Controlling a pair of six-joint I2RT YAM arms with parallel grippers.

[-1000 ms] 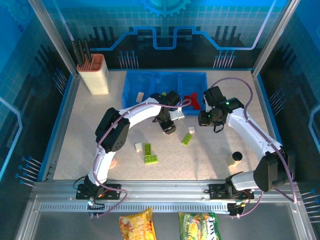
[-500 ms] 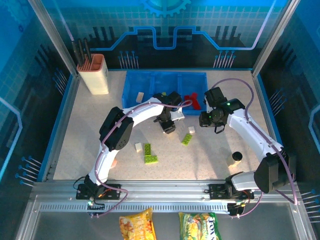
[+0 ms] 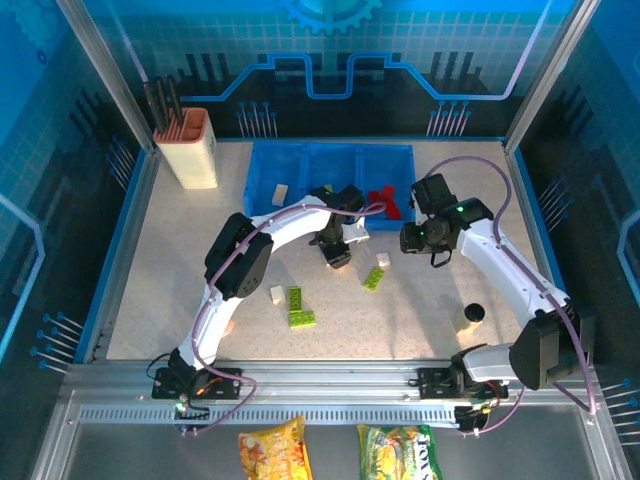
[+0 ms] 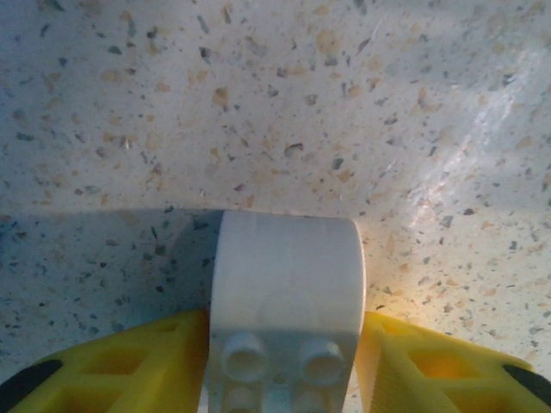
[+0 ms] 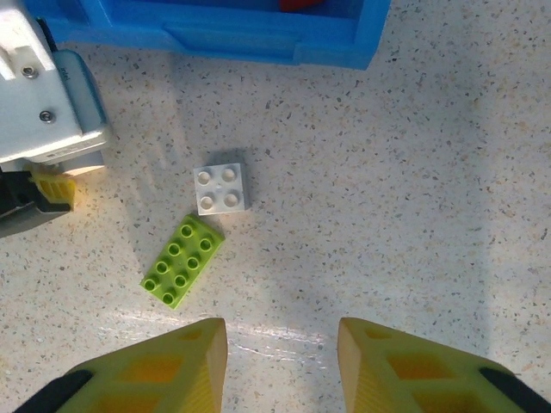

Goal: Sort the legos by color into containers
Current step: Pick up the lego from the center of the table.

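In the left wrist view a white lego (image 4: 288, 280) lies on the speckled table, and the yellow fingers (image 4: 129, 366) of my left gripper (image 4: 284, 348) are closing in on both its sides. From above, the left gripper (image 3: 338, 257) sits just in front of the blue containers (image 3: 330, 160). My right gripper (image 3: 415, 240) hovers open over bare table with nothing between its fingers (image 5: 164, 366). Ahead of it lie a white lego (image 5: 219, 188) and a green lego (image 5: 181, 261). Red legos (image 3: 380, 200) lie in the right bin and a cream one (image 3: 281, 191) in the left bin.
More legos lie at the near left: a white one (image 3: 277, 294) and two green ones (image 3: 296, 298) (image 3: 302, 319). A beige utensil holder (image 3: 190, 150) stands at the back left. A small can (image 3: 472, 317) stands near the right arm. Snack bags (image 3: 275, 450) lie beyond the front rail.
The left gripper's fingers have closed in on the white lego. The right gripper has drifted slightly to the right.
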